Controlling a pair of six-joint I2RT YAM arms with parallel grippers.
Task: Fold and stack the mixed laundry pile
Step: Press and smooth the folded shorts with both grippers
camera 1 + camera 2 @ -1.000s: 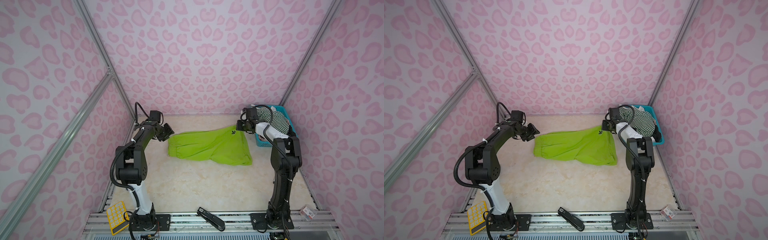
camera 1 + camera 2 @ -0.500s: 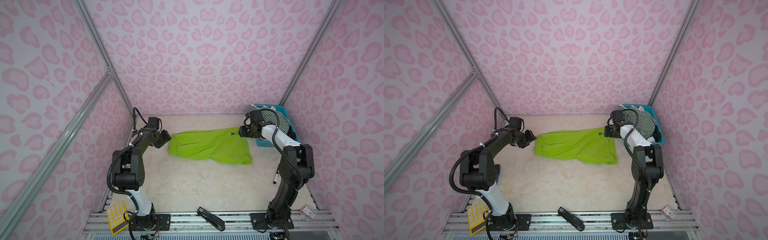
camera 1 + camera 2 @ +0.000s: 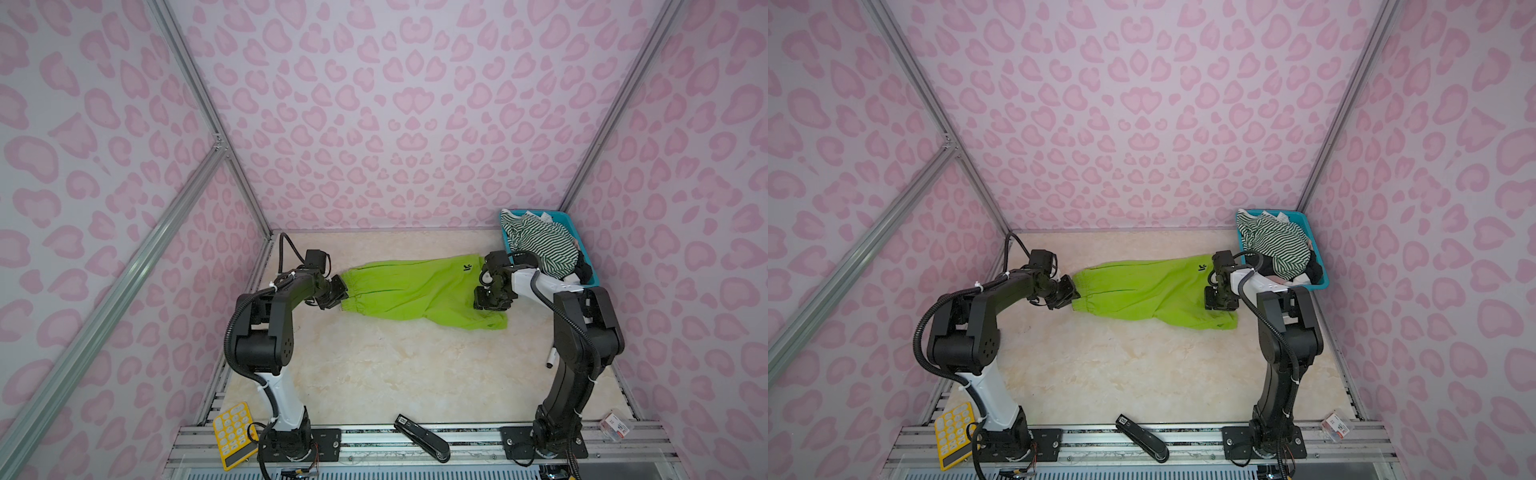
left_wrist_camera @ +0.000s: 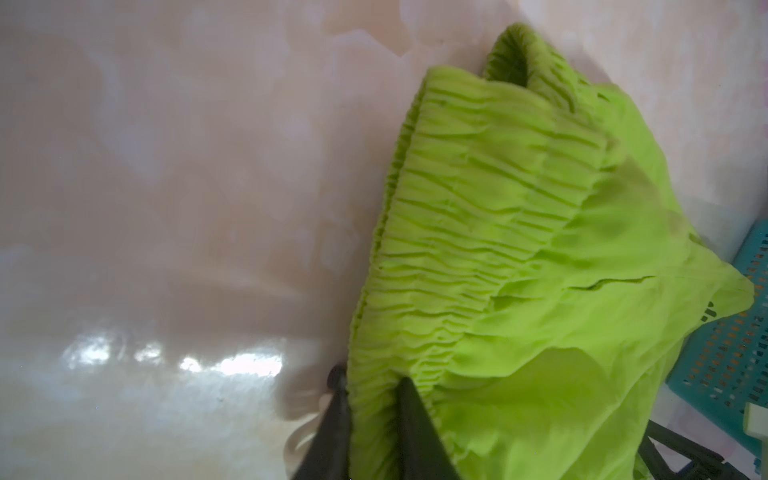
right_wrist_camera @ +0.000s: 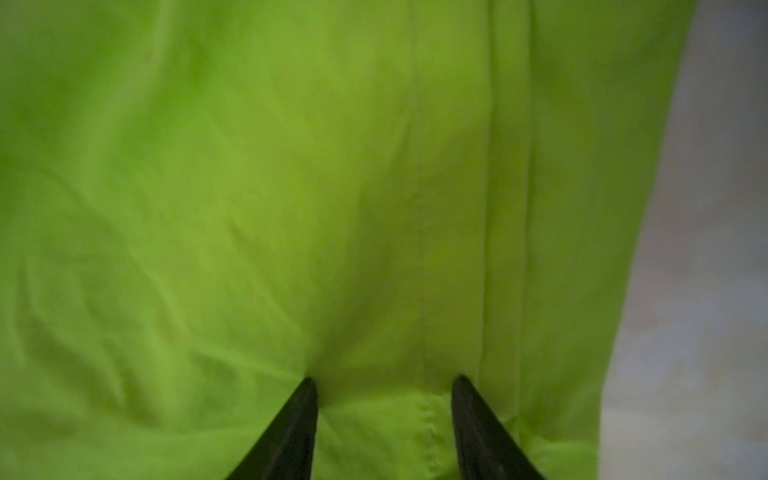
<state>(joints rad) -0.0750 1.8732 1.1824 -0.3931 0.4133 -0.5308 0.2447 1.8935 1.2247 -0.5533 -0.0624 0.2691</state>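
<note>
Lime-green shorts [image 3: 415, 291] [image 3: 1142, 291] lie spread flat across the back of the table. My left gripper [image 3: 338, 293] [image 3: 1070, 293] is at their gathered waistband, and in the left wrist view it [image 4: 372, 378] is shut on the waistband of the shorts [image 4: 519, 232]. My right gripper [image 3: 490, 305] [image 3: 1221, 301] points down onto the leg end. In the right wrist view it [image 5: 384, 380] is open, both tips resting on the flat fabric of the shorts [image 5: 291, 187]. The green-and-white striped top [image 3: 540, 245] [image 3: 1277, 245] and dark clothes sit in the teal basket [image 3: 565, 216] [image 3: 1304, 216].
The basket [image 4: 727, 353] stands in the back right corner, just beyond the shorts. A white marker [image 3: 552, 357] lies by the right arm. A yellow calculator [image 3: 232, 436], black stapler [image 3: 422, 436] and small box [image 3: 617, 428] lie along the front rail.
My left gripper has moved onto the waistband and shut on it. My right gripper has let go of the shorts' far corner, opened, and come forward down onto the leg end.
</note>
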